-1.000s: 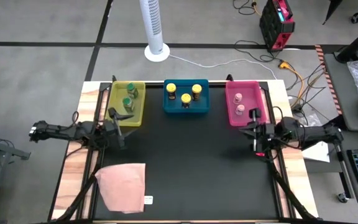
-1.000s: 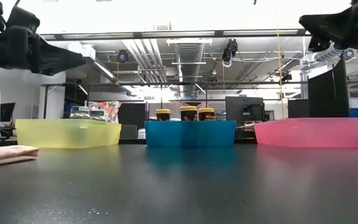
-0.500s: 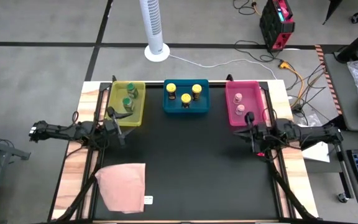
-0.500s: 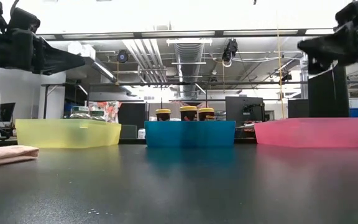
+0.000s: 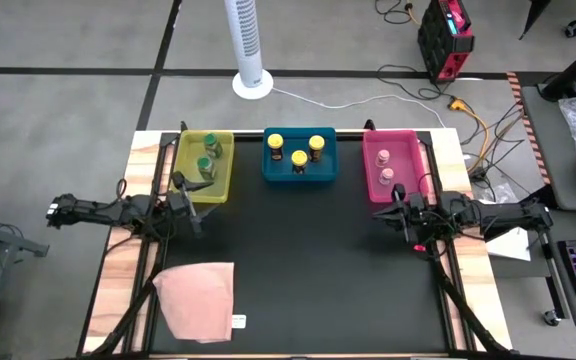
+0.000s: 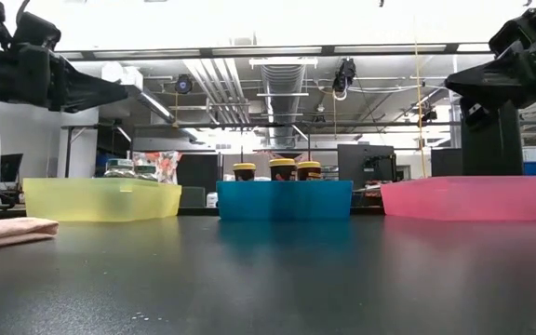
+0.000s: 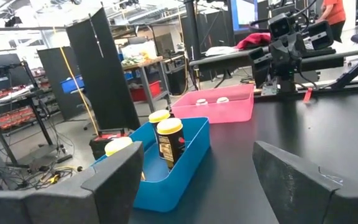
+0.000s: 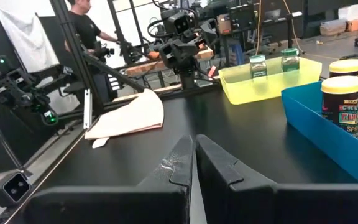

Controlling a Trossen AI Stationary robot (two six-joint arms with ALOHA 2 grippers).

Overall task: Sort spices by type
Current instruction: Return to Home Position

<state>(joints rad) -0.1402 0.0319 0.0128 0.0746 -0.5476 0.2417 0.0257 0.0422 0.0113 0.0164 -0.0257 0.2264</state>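
Two green-lidded spice jars [image 5: 208,156] stand in the yellow bin [image 5: 224,180]. Three yellow-lidded jars [image 5: 299,158] stand in the blue bin [image 5: 325,172], and two pink-lidded ones [image 5: 385,166] in the pink bin [image 5: 404,165]. My left gripper [image 5: 205,208] hovers open at the table's left edge, just in front of the yellow bin, with nothing between its fingers [image 7: 114,180]. My right gripper [image 5: 388,211] hovers shut at the right edge, in front of the pink bin, and holds nothing [image 8: 191,162].
A pink cloth [image 5: 198,300] lies on the near left of the black mat [image 5: 308,270]. The three bins line the far edge. Wooden table borders show at both sides. A person [image 8: 82,25] stands in the room beyond the left arm.
My right gripper has sunk a little in front of the pink bin and rolled about its own axis, tipping to level; it stays shut. The jars and bins have not moved.
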